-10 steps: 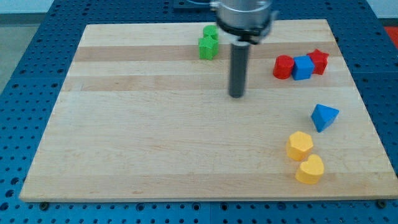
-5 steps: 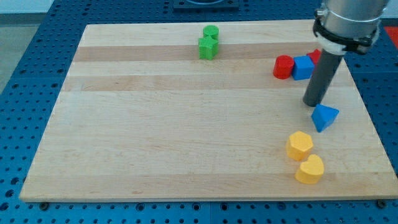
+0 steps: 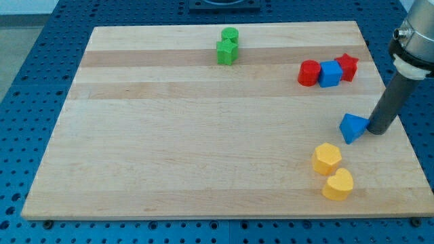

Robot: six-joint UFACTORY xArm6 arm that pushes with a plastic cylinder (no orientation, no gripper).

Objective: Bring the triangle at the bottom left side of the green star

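The blue triangle [image 3: 352, 127] lies on the wooden board [image 3: 203, 135] at the view's right. My tip [image 3: 377, 130] rests on the board just right of the triangle, touching or nearly touching its right corner. The green star [image 3: 226, 51] sits near the view's top centre, with a green cylinder [image 3: 230, 34] touching it just above. The triangle is far to the right of and below the star.
A red cylinder [image 3: 309, 72], a blue cube [image 3: 330, 74] and a red star [image 3: 348, 66] stand in a row at the upper right. A yellow hexagon [image 3: 327, 158] and a yellow heart [image 3: 338, 184] lie below the triangle.
My tip has swept from the board's upper middle to the right, past the triangle's upper left, and now stands at its right side. No block has moved.
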